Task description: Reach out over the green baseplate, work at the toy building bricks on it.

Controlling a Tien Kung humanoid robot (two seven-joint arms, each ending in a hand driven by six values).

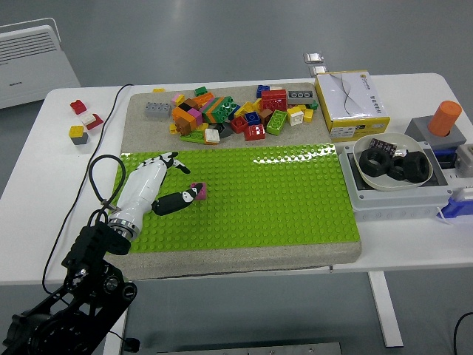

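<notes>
The green baseplate (pixel 281 192) lies on a grey mat in the middle of the table. My left hand (pixel 181 177), white with black fingers, lies over the plate's left end. Its fingers (pixel 167 158) are spread and point toward the far edge. Its thumb (pixel 176 202) lies along the plate, with the tip raised above a small magenta brick (pixel 199 191) that sits on the studs. The hand holds nothing. A small white brick seen earlier at the plate's left end is now hidden by the hand. The right arm is out of view.
A pile of mixed loose bricks (pixel 229 112) lies on the mat behind the plate. A yellow-and-white box (pixel 351 103), a bowl of black rings (pixel 392 163) on a grey case and an orange cylinder (pixel 446 117) stand at the right. Loose bricks (pixel 81 122) and a black cable (pixel 100 177) are at the left.
</notes>
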